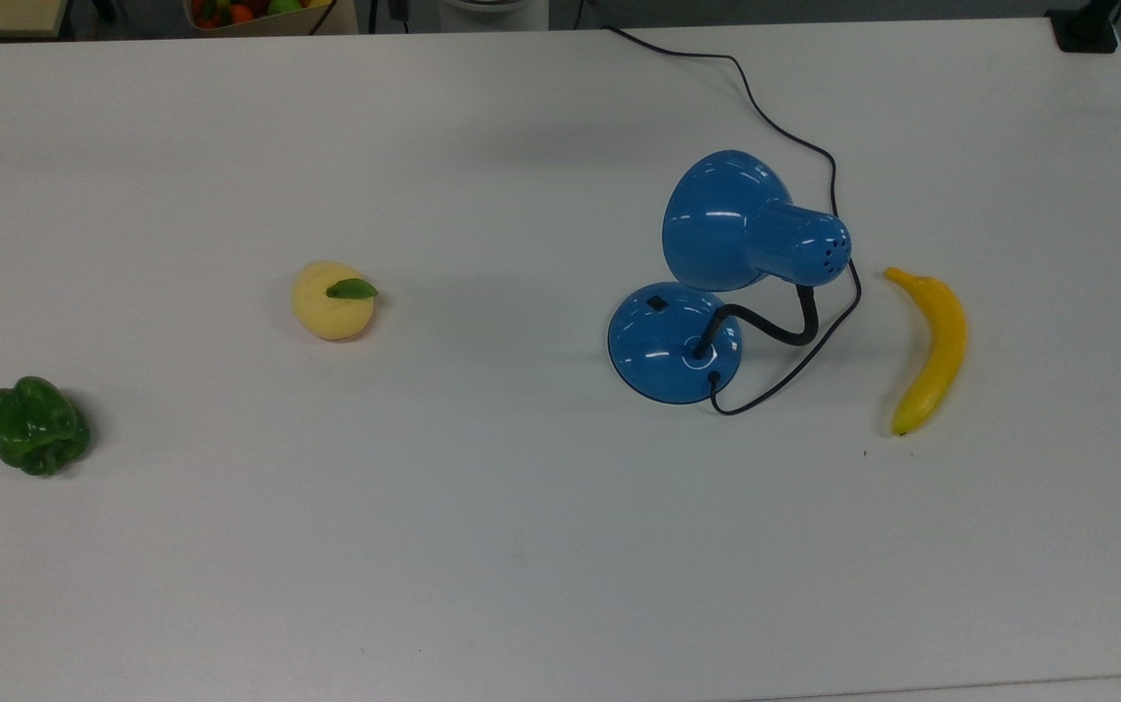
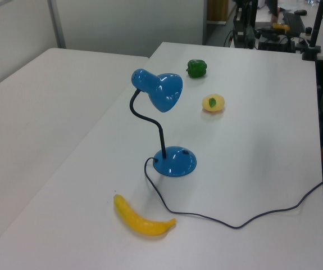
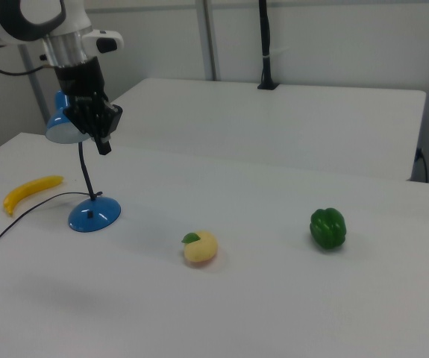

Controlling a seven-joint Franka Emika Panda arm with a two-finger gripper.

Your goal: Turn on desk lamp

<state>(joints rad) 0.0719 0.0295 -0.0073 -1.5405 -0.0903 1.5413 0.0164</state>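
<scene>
The desk lamp stands right of the table's middle in the top view, with its glossy blue shade [image 1: 726,219] leaning over the round blue base [image 1: 673,341]. A small black switch [image 1: 656,302] sits on the base's far side. A black gooseneck [image 1: 785,327] joins base and shade. In the left view the lamp [image 2: 164,93] stands upright on its base [image 2: 174,161]. In the right view my gripper [image 3: 104,145] hangs high above the table, in front of the shade [image 3: 63,127] and well above the base [image 3: 94,215].
The black cord [image 1: 794,136] runs from the base to the table's far edge. A yellow banana [image 1: 933,351] lies to the right of the lamp in the top view. A pale yellow fruit [image 1: 331,300] and a green pepper [image 1: 37,426] lie to its left.
</scene>
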